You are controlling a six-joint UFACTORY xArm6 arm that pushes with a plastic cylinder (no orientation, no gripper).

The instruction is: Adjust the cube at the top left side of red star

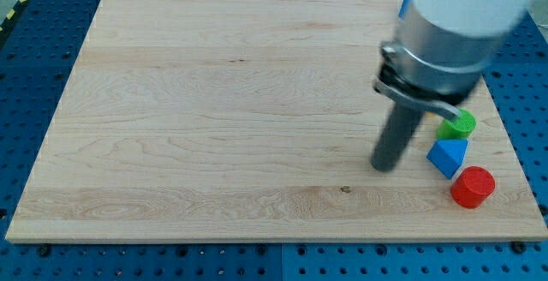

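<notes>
- The wooden board [214, 110] fills most of the view, and nearly all of it lies toward the view's left of my tip, bare of blocks.
- The arm's grey and white body [454, 32] comes in from the view's top right and hides that corner of the board, directly above my tip.
- A sliver of blue [404, 7] peeks out at the arm's left edge, well above my tip; its shape cannot be made out, and it may be a cube.
- The red cylinder [473, 187] stands to the view's lower right of my tip, near the board's edge.
- The blue triangular block [448, 156] sits just to the right of my tip, apart from it.
- The green block [458, 126], seemingly a cylinder, is up and to the right of my tip, partly behind the arm.
- My tip [384, 166] rests on the board touching nothing; being a bare rod, it holds nothing.
- No red star or clear cube shows; in my judgement both lie hidden under the arm, so the move likely heads toward the view's top.
</notes>
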